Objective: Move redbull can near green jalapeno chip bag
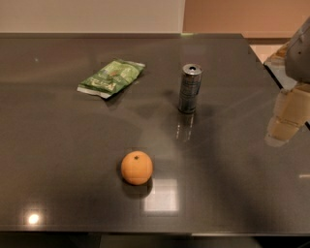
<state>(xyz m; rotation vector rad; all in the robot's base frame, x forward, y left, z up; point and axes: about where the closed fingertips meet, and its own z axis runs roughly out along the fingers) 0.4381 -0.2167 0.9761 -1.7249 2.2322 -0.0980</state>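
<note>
redbull can (190, 89) upright, gripper (286, 118) well apart, right

We see a round orange (136, 167) resting on the dark, glossy tabletop (58, 160), toward its near edge. Just right of the fruit the surface mirrors a pale square of light (162, 196). A pale wall (92, 14) runs behind. The claw (286, 121) hangs at the tabletop's right side.
</note>
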